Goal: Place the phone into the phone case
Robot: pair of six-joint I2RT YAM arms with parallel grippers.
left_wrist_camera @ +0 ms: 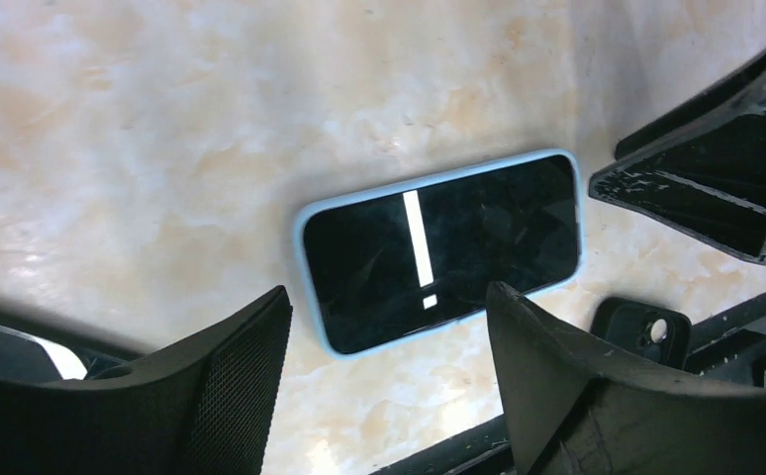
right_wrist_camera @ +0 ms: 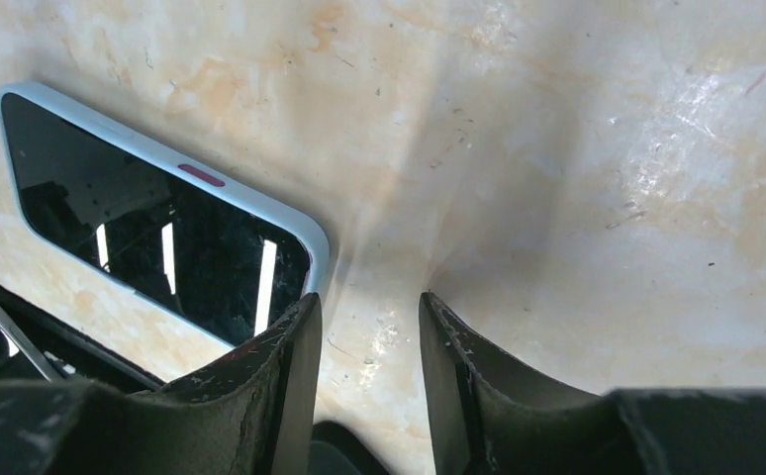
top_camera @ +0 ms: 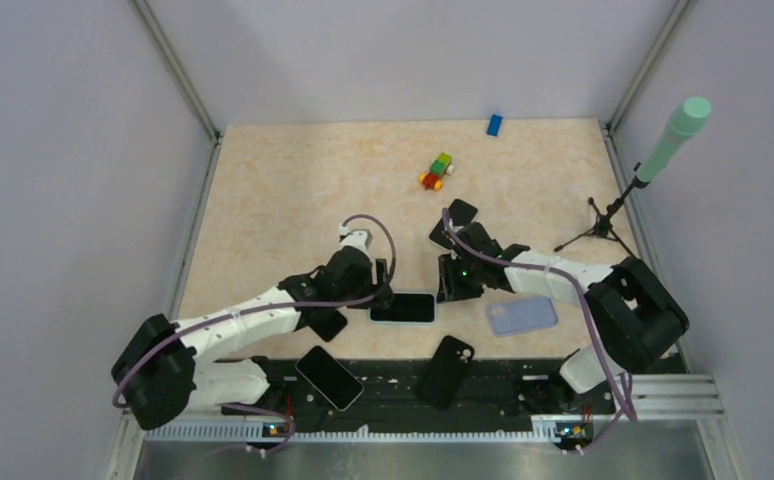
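Phone (left_wrist_camera: 438, 247) lies screen-up on counter (left_wrist_camera: 161, 119), blue case (right_wrist_camera: 112, 134) rim round it, btwn both claws. Left claw (left_wrist_camera: 389, 297) gapes wide, right claw (right_wrist_camera: 369, 302) part-open; neither holds anything. Looks seated to us: we have let go, no dragging.

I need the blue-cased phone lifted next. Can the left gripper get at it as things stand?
Probably yes. The left gripper hangs open just over the blue-cased phone, which lies flat on the table with nothing on it. The right gripper sits close by its other end, open and holding nothing.
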